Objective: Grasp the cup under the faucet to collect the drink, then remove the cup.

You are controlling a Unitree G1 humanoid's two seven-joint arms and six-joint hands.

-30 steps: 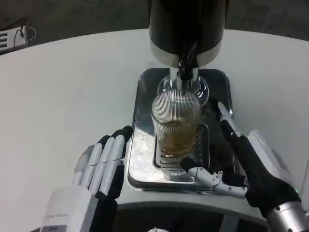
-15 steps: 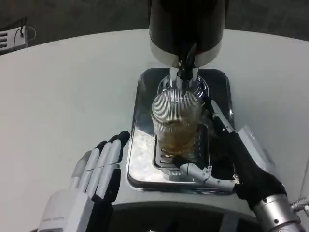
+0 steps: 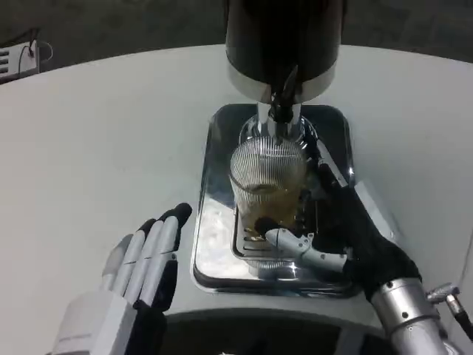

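A ribbed clear glass cup holding some amber drink stands on the drip grate under the faucet of the black dispenser. My right hand wraps the cup from the right. Its thumb lies against the cup's lower front and its fingers run along the cup's right side and back. My left hand rests on the white table left of the tray, fingers straight, holding nothing.
The shiny metal tray under the dispenser sits near the table's front edge. A white object with cables lies at the far left edge. Bare white table surface stretches to the left.
My right hand has moved in to the left, and its thumb and fingers have closed around the cup. My left hand has slid slightly back and to the left. The cup has stayed in place.
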